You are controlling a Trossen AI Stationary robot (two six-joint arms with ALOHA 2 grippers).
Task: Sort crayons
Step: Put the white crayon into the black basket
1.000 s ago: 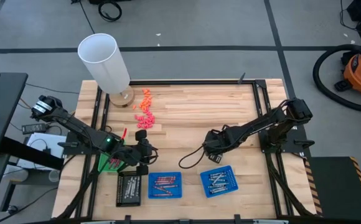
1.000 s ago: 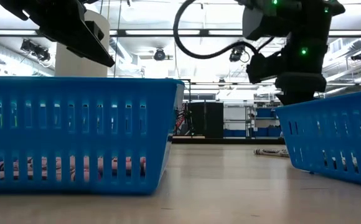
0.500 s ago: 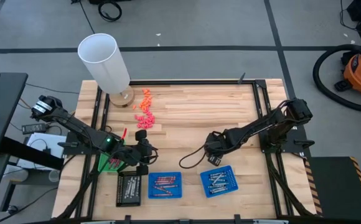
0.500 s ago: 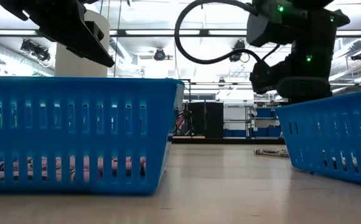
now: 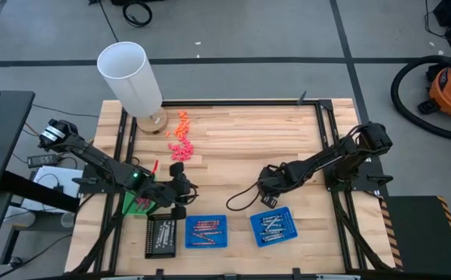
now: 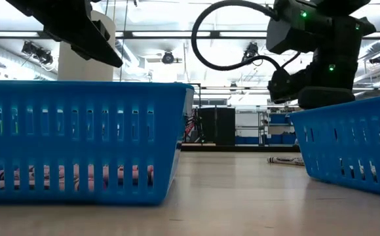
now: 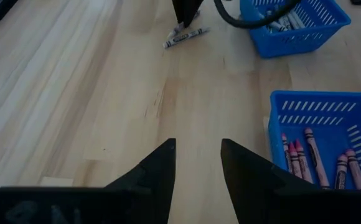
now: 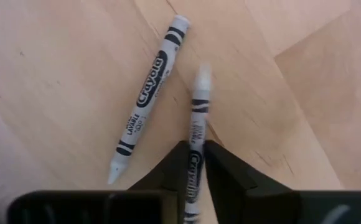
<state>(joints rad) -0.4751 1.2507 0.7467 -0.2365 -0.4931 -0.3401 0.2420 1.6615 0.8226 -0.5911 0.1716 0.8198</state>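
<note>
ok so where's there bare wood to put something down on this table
Widest free patch: the table's far right, between the pink pile and the right arm. A narrower strip separates the two blue baskets. It's crowded at the near left, around the left tool and black tray.

Two silvery grey crayons appear in the right wrist view. One grey crayon [image 8: 196,149] is pinched between the fingers of the right pincer [image 8: 195,163], tip pointing to 12 o'clock. The second grey crayon [image 8: 148,94] lies flat on the bench [image 8: 56,74] just beside it, toward 10 o'clock, tilted. Reddish crayons [image 7: 317,155] lie in a blue tray [image 7: 311,109]; grey ones [image 5: 272,225] fill another.
</note>
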